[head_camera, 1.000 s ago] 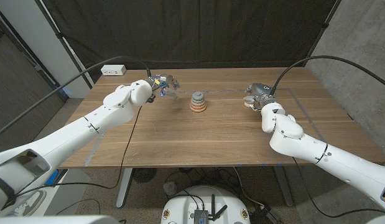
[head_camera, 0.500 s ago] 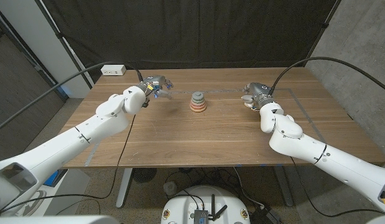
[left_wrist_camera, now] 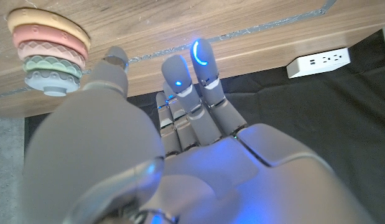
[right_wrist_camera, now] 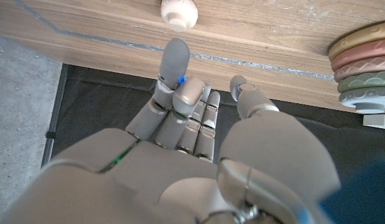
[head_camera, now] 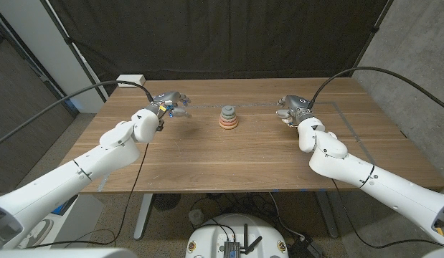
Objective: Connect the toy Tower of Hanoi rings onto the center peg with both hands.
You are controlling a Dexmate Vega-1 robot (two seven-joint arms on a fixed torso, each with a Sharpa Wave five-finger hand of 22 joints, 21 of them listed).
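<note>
- Left hand (head_camera: 171,101) and right hand (head_camera: 290,107) are hovering empty, fingers loosely apart — ring stack (head_camera: 228,118) sitting between them.
- White knob (right_wrist_camera: 178,13) is lying beyond the right fingertips — a careless reach risks knocking it away.

Head camera looked down over the table (head_camera: 229,154); both wrist cameras sat close behind their hands, sharing the ring stack (left_wrist_camera: 48,53).
</note>
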